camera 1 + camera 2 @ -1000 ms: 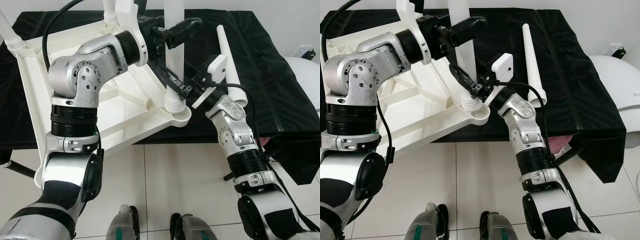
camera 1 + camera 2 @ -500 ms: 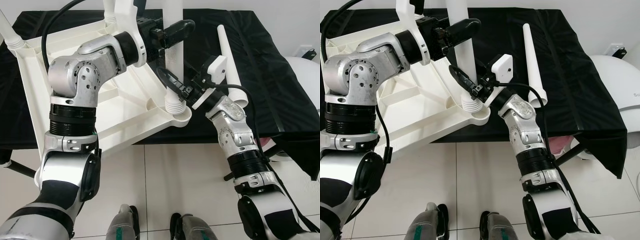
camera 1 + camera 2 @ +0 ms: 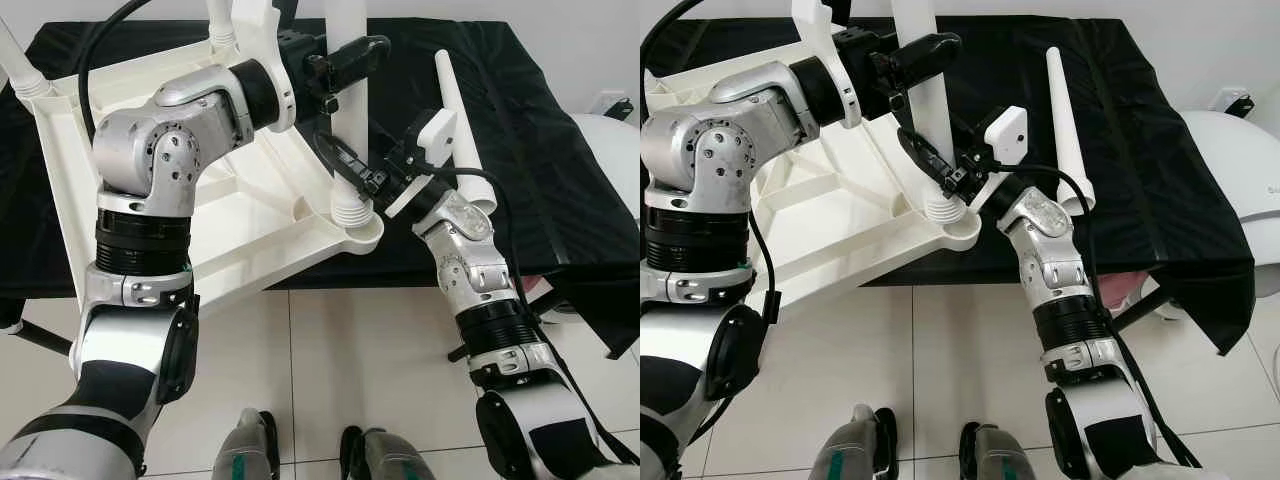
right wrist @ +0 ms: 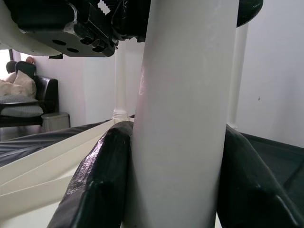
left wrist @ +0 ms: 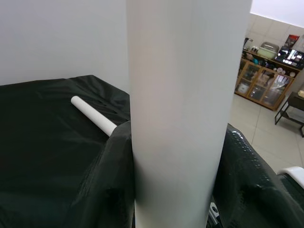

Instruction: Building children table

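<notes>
Left eye view gives me the clearest read: my left gripper (image 3: 348, 62) is clamped on the upright white table leg (image 3: 348, 110) high on its shaft, one black finger (image 3: 362, 48) wrapped across the front of it. My right gripper (image 3: 350, 170) grips the same leg much lower, just above the ribbed collar (image 3: 350, 208) where the leg enters the corner socket of the upturned white tabletop (image 3: 250, 230). Both pairs of fingers are narrowed onto the leg, touching it on either side.

From the left wrist camera the leg (image 5: 183, 118) stands between two black pads (image 5: 247, 185) pressed against it; from the right wrist camera the leg (image 4: 183, 109) sits the same way between that gripper's pads (image 4: 99, 180), with the left arm's dark housing above.

The tabletop lies upside down, ribs showing, on a table draped in black cloth (image 3: 520, 130), its near corner overhanging the cloth's front edge. A loose white leg (image 3: 455, 120) lies flat on the cloth to the right of the standing one, apart from both grippers. Two more legs (image 3: 22, 70) already stand in other corners; their tops are cut off by the frame edge, as is the top of the held leg. I cannot tell how deep the collar sits in its socket.
</notes>
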You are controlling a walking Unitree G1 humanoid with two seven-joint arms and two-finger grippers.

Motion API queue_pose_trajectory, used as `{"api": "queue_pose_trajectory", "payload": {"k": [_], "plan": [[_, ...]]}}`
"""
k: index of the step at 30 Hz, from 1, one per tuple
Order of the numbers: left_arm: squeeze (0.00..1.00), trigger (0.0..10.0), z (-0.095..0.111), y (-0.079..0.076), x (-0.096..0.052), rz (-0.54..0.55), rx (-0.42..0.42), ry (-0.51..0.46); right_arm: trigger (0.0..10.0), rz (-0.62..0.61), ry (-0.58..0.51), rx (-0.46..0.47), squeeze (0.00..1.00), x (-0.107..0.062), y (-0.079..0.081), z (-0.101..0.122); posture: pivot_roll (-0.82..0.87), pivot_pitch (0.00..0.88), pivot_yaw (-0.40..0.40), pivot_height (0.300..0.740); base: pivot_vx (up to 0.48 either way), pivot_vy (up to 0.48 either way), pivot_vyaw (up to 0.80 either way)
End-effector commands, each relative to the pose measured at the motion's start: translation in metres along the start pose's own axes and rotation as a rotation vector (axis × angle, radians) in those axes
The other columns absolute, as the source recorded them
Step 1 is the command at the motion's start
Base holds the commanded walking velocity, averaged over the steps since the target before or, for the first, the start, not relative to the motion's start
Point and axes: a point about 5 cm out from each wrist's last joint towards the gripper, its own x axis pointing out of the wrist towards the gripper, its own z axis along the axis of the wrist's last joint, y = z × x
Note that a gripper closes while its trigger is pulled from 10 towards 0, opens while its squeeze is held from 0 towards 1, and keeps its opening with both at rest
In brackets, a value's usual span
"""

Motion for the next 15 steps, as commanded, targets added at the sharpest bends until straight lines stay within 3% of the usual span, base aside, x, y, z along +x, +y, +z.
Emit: {"api": "queue_pose_trajectory", "payload": {"k": [1,15], "plan": [[0.0,10.0,0.005,-0.0118,0.002,-0.07,0.032,-0.007,10.0,0.022,0.033,-0.007,0.0,0.0001,0.0006,-0.0022,0.0,0.139,-0.039,0.74,0.0,0.0,0.0],[0.0,10.0,0.0039,-0.0202,0.0019,-0.102,0.058,0.006,10.0,0.029,0.12,0.013,0.0,0.0038,-0.0091,0.0005,0.0,0.137,-0.049,0.74,0.0,0.0,0.0]]}}
